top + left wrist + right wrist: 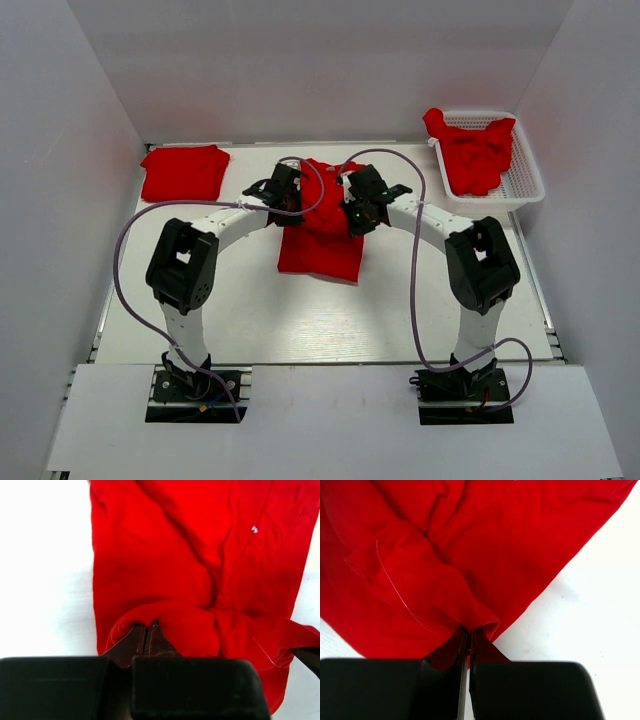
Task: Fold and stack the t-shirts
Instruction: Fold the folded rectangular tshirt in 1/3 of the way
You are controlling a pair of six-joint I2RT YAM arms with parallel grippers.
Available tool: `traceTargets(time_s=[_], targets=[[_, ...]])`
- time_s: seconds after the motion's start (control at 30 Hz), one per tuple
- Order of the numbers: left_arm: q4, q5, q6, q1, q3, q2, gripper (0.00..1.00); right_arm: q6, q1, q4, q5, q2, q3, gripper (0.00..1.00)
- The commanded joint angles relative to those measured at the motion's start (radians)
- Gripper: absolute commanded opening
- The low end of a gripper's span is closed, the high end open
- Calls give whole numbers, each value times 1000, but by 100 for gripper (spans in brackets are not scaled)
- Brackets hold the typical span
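Shirts in three places, all plain bright red, soft and matte. One folded shirt (183, 172), a flat neat rectangle, at the far left corner of the white counter (300, 320). One middle shirt (320, 250), halfway between the left and right edges and nearer the far edge, laid out in a broad rectangle, smooth at its near end, creased and puckered at its far end. One rumpled heap of shirts (472, 160) in a white plastic mesh basket (526, 172) at the far right corner, spilling over the far rim; number in the heap impossible to count.

Two arms, two end effectors, both dark and hard-edged. Left end effector (146, 629) pressed together on a rolled fold at the left side of the middle shirt. Right end effector (467, 632) likewise pinching a bunched fold at its right side.

Two thin light purple cables (413, 280) looping over the arms, one crossing above the far end of the middle shirt. Plain white walls along the left, far and right edges.
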Motion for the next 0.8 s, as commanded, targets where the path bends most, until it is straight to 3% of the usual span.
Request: traceTargets(time_s=[0.0,0.17,0.37,0.4,0.47,0.5,0.53,0.57,0.6,0.63,0.77], targets=[[94,30,43,7,29,0,0,-15,-17,-1,-18,26,64,0],[114,16,53,16,18,18,0,-16,-33,12,-33,55,88,0],[138,7,53,25,18,28,25,-6,-54,-1,-2,104,120,0],[151,7,62,34,18,28,25,-3,-56,7,-2,107,125,0],[160,18,74,34,27,38,35,4,-63,24,-2,116,137,30],[160,18,74,34,44,47,47,7,-65,24,1,116,143,36],[151,18,88,34,58,47,84,8,-71,24,18,118,149,43],[151,18,88,34,58,47,97,7,-71,22,18,116,172,54],[140,6,88,43,70,34,100,14,-76,19,51,113,180,78],[120,-4,97,44,70,18,100,14,-76,21,54,103,183,90],[19,-68,106,44,114,-28,100,33,-83,18,48,43,171,90]])
